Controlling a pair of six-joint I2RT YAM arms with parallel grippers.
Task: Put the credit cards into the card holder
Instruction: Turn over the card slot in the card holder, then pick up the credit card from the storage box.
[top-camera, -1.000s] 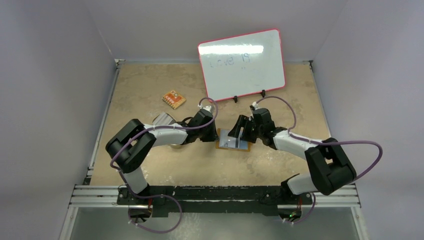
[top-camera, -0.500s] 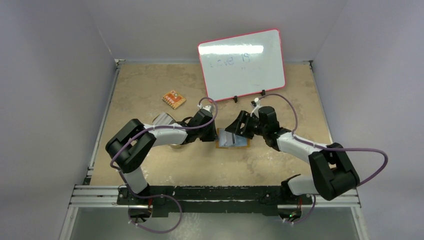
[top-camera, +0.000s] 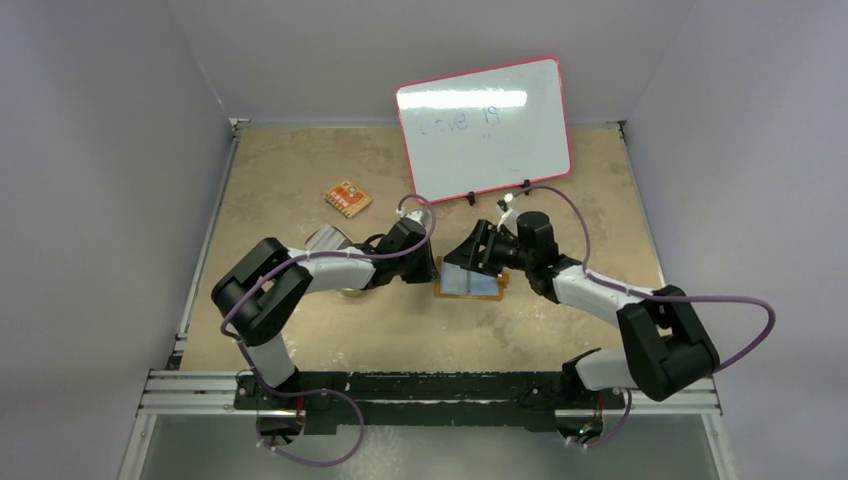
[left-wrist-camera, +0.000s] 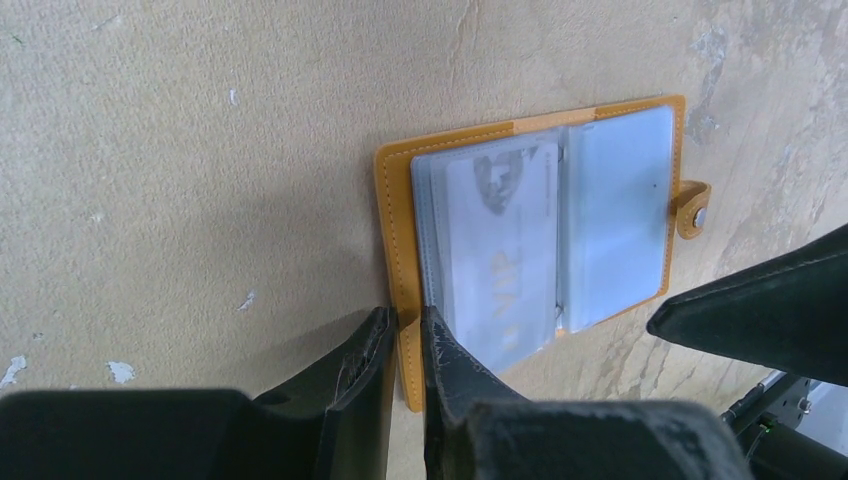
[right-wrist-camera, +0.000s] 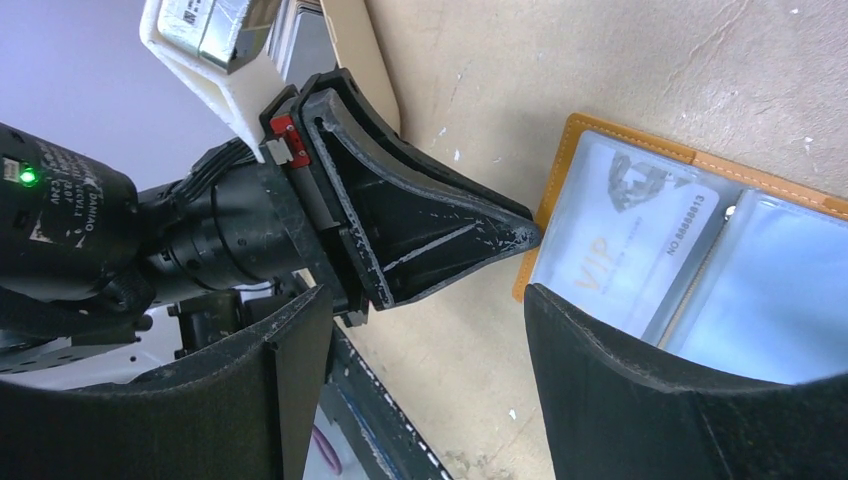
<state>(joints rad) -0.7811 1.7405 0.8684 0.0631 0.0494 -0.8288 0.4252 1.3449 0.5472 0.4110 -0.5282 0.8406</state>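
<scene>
The orange card holder (top-camera: 470, 285) (left-wrist-camera: 395, 230) (right-wrist-camera: 560, 170) lies open on the table, its clear pale-blue sleeves facing up. A grey-silver credit card (left-wrist-camera: 500, 250) (right-wrist-camera: 620, 240) with "VIP" on it sits inside the left sleeve. My left gripper (top-camera: 431, 272) (left-wrist-camera: 405, 325) is shut on the holder's orange left edge. My right gripper (top-camera: 468, 250) (right-wrist-camera: 428, 295) hovers open above the holder's back left part, with nothing between its fingers. More grey-silver cards (top-camera: 325, 240) lie behind the left arm, partly hidden by it.
An orange patterned flat piece (top-camera: 347, 199) lies at the back left. A red-framed whiteboard (top-camera: 485, 130) stands propped at the back, just behind both grippers. The holder's snap tab (left-wrist-camera: 692, 208) sticks out on its right edge.
My right gripper has lifted off the card holder and swung back and left, staying open. The left gripper and the holder have not moved.
</scene>
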